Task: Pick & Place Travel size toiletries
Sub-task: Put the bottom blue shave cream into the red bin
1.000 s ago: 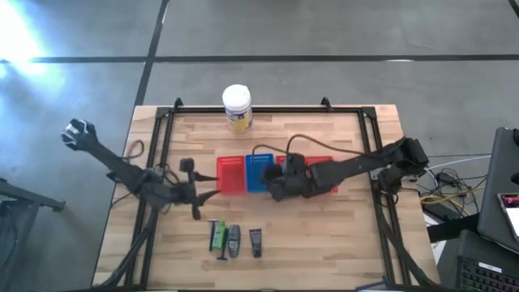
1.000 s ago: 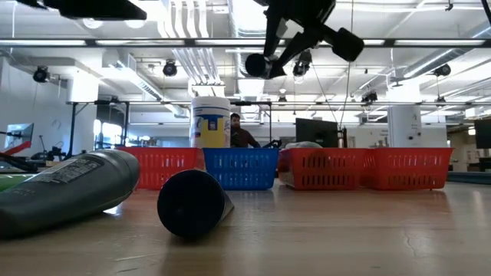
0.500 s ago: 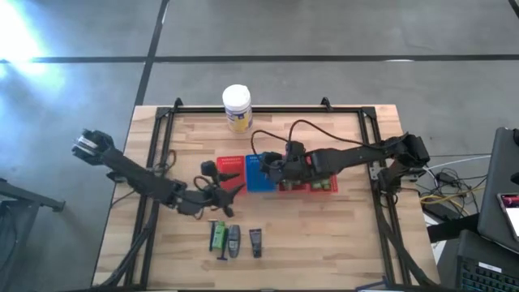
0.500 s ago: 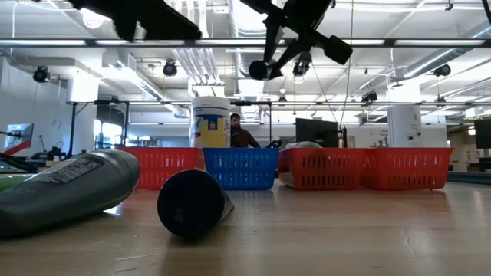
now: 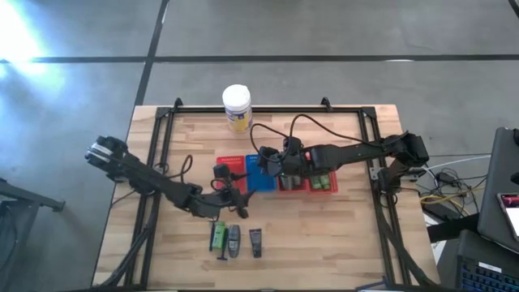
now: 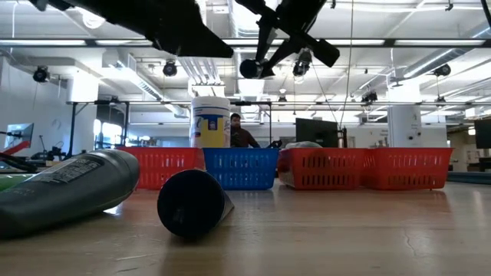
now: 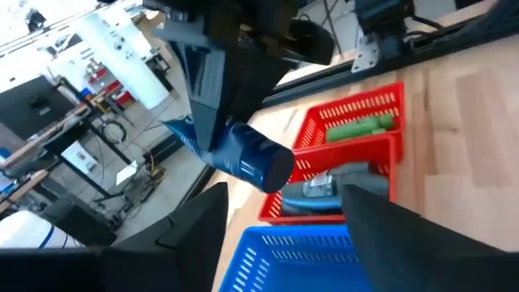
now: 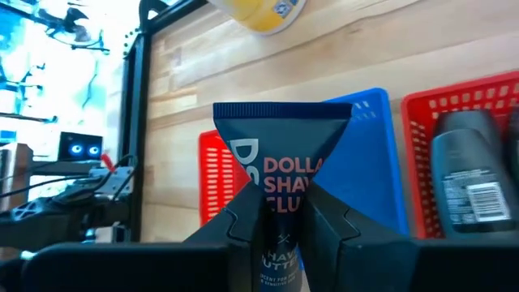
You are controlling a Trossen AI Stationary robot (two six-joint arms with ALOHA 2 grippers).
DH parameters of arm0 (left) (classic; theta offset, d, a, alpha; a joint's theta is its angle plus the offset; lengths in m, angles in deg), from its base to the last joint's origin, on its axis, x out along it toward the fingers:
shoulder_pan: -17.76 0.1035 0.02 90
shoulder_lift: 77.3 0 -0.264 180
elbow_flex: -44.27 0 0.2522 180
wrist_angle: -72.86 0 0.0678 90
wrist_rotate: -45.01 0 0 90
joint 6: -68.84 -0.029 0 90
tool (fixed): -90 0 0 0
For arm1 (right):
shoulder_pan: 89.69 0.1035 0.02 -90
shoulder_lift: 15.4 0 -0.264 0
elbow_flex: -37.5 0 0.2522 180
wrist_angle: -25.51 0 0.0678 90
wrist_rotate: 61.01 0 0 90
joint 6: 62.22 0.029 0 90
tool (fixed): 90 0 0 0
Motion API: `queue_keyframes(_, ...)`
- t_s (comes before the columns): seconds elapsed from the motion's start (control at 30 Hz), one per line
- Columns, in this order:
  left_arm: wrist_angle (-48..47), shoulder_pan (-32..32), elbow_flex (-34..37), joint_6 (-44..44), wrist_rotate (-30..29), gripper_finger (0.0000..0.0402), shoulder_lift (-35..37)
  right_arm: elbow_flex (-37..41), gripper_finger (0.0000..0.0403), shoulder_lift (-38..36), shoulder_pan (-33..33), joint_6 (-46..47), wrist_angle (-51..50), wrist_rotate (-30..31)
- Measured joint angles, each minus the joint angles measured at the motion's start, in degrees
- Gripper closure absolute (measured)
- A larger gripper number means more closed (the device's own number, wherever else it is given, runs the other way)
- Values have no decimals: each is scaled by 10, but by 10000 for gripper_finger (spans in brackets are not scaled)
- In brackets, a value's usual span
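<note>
The right gripper (image 5: 266,162) hangs above the blue basket (image 5: 259,182), its fingers (image 8: 247,212) clamped on a dark blue tube (image 8: 280,195) printed with red lettering; in the left wrist view the same tube (image 7: 247,154) shows held clear above the baskets, its round cap end pointing down and outward. The left gripper (image 5: 236,195) hovers well above the table (image 5: 340,235) in front of the small red basket (image 5: 229,168), its fingers (image 7: 199,223) spread apart with nothing between them. Close in front of it three toiletries lie side by side on the wood: a green tube (image 5: 217,236), a grey tube (image 5: 233,241) and a black tube (image 5: 255,242). In the low view the grey tube (image 6: 69,188) and the black one, cap end on (image 6: 192,203), lie nearest the camera. One red basket (image 5: 320,185) already holds green tubes (image 5: 323,183) and another holds grey bottles (image 8: 470,182). A white jar (image 5: 237,107) stands at the far table edge.
</note>
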Motion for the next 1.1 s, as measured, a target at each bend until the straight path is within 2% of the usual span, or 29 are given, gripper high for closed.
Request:
queue_keyframes(0.27,23,41,-1,13,24,120,-16,0,358,0,-2,-6,22,0)
queue_keyframes(0.6,51,65,-1,16,45,119,-17,0,345,2,-8,-3,67,-5)
queue_keyframes(0.9,56,83,-1,8,42,121,-17,0,356,2,-8,7,73,-9)
queue_keyframes(1.1,57,88,-1,-7,39,132,-17,1,344,2,-8,14,82,-10)
